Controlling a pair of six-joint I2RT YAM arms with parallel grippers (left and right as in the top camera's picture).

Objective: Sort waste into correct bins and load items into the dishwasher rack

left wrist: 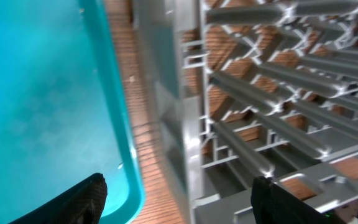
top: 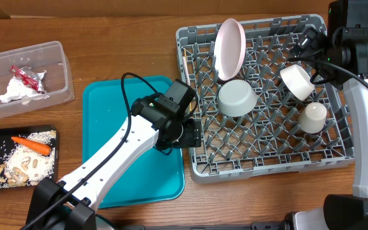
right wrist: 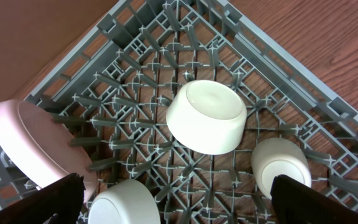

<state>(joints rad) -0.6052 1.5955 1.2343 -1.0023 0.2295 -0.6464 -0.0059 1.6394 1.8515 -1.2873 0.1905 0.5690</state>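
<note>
Jaws of both the left gripper (left wrist: 179,200) and the right gripper (right wrist: 179,199) are released and empty. At the frame's centre, the left one hangs over the left wall of the dishwasher rack (top: 270,167). If it knocks this wall, I think the pink plate (top: 230,48), standing on edge at upper centre, may tip onto the bowl (top: 237,98) just beside it.

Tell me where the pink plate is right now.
In the overhead view, the pink plate stands on edge in the dishwasher rack, toward its far left corner, just behind the upturned grey bowl.
</note>
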